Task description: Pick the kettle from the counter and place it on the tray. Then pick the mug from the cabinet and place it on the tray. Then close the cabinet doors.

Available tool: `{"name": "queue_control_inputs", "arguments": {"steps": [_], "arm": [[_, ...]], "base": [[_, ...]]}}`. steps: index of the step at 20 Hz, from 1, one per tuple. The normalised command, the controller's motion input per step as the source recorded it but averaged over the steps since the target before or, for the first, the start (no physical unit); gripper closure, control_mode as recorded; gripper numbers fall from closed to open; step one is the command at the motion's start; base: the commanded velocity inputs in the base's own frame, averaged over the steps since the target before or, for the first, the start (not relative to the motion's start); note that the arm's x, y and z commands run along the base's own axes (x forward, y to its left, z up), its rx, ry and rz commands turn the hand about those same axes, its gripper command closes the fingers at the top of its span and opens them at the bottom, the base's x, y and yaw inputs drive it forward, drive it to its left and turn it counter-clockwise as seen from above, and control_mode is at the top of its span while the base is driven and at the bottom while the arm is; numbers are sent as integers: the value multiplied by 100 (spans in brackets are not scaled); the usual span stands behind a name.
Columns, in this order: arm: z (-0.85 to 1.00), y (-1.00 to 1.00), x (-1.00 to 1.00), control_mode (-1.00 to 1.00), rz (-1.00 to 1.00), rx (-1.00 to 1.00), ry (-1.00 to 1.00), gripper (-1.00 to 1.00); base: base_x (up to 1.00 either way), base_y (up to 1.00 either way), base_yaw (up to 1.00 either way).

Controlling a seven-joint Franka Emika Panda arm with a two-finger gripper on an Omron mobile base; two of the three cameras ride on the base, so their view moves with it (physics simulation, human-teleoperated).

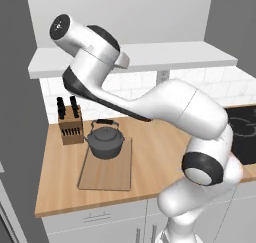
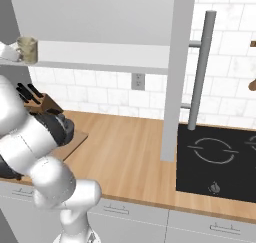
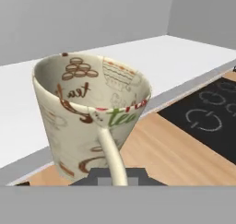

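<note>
Gripper: closed on the mug's handle at the bottom centre of the hand view, fingertips barely showing beneath it.
Mug: fills the left and centre of the hand view, cream with brown and green print, mouth tilted toward the camera; in the right base view it sits at the upper left, at the shelf edge.
Cabinet: white shelf floor behind the mug, grey interior above.
Cabinet door: open, edge-on at centre of the right base view, silver bar handle beside it.
Kettle: on the tray, left of centre in the left base view.
Tray: flat on the counter, near the knife block.
Counter: wooden worktop, black hob at lower right of the right base view.
</note>
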Motion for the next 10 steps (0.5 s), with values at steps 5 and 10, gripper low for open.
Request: {"name": "queue_control_inputs", "arguments": {"steps": [5,10], "arm": [[-16,-21,-91,-100,68,11,0,100],[-29,-36,-75,-100,80,16,2,100]], "base": [[0,0,0],[0,0,0]]}}
